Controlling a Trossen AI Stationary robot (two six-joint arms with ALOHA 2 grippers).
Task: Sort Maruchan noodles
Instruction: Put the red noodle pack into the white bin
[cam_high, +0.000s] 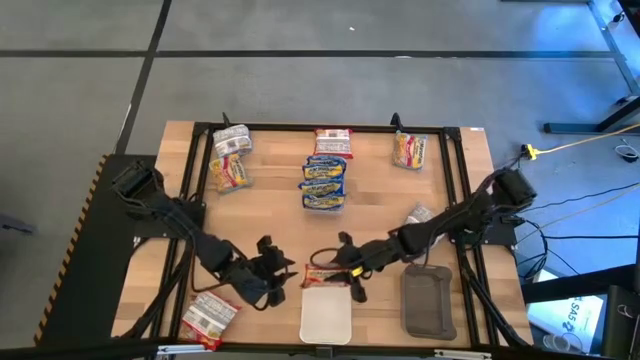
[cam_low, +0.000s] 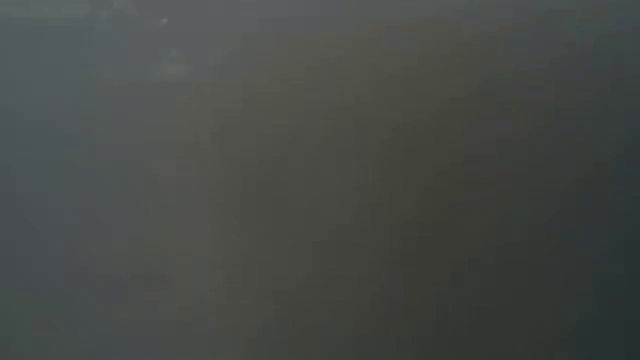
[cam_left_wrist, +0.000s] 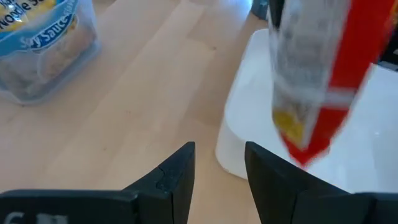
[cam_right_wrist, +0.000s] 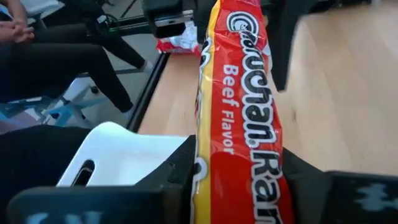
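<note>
Between the fingers of the right gripper (cam_right_wrist: 239, 193) stands a red-orange packet (cam_right_wrist: 239, 112) of beef-flavour ramen, held on edge, its crinkly plastic printed with white lettering and edged with a yellow stripe. The fingers press on both faces of the packet, closed only as far as its thickness allows. In the high view this gripper (cam_high: 347, 270) holds the packet (cam_high: 322, 275) just above the far edge of the white tray (cam_high: 326, 318), with the dark grey tray (cam_high: 428, 305) beside that.

The low view shows only a dim grey blur. In the left wrist view the held packet (cam_left_wrist: 323, 74) is smeared, its print unreadable, and its top is cut off. A person's dark trousers (cam_right_wrist: 68, 68) show beyond the table edge in the right wrist view.

The left gripper (cam_left_wrist: 219, 165) sits just beside the white tray (cam_left_wrist: 249, 124), fingers parted with bare table between them, holding nothing. A blue-yellow packet (cam_left_wrist: 43, 50) lies farther off from it. Well beyond the right gripper, across the table, lie stacked blue-yellow packets (cam_high: 324, 180), another red-orange packet (cam_high: 333, 140), and silver-grey ones (cam_high: 230, 160); another packet (cam_high: 209, 318) lies near the left arm.
</note>
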